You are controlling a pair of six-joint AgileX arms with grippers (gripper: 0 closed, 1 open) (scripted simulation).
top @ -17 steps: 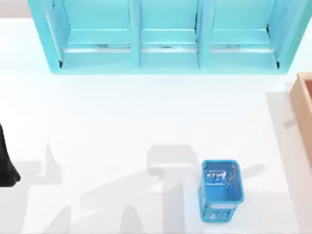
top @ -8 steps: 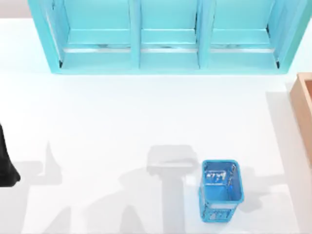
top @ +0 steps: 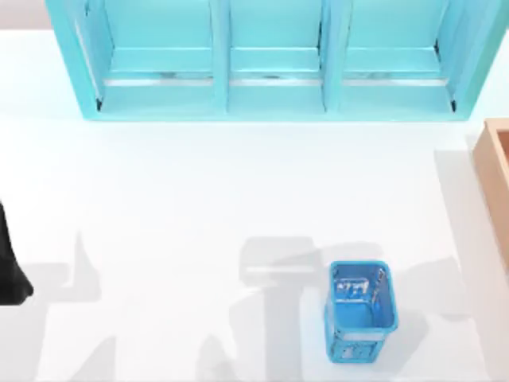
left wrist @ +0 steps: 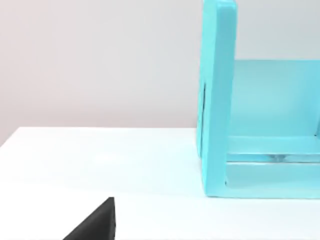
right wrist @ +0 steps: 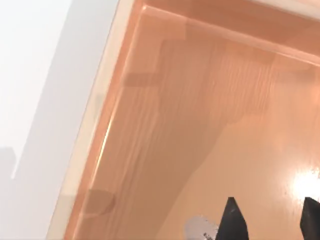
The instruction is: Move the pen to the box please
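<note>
In the right wrist view I look down into the tan wood-coloured box [right wrist: 150, 125]. My right gripper [right wrist: 270, 220] hangs over its floor, open, with nothing between its two dark fingertips. A small grey-silver piece of the pen [right wrist: 200, 229] shows low in the box, just outside one fingertip [right wrist: 231, 220]; I cannot tell whether it touches that finger. The top view has the box's corner [top: 497, 179] at the table's right edge. My left arm [top: 8, 270] stays parked at the table's left edge.
A big turquoise shelf unit [top: 270, 56] runs along the back of the table, and its end wall [left wrist: 219, 100] shows in the left wrist view. A small blue mesh basket [top: 359, 310] stands front right. White tabletop lies between them.
The arm shadows on the table around the basket have shifted and spread to the right. The basket, the shelf unit and the left arm have not moved.
</note>
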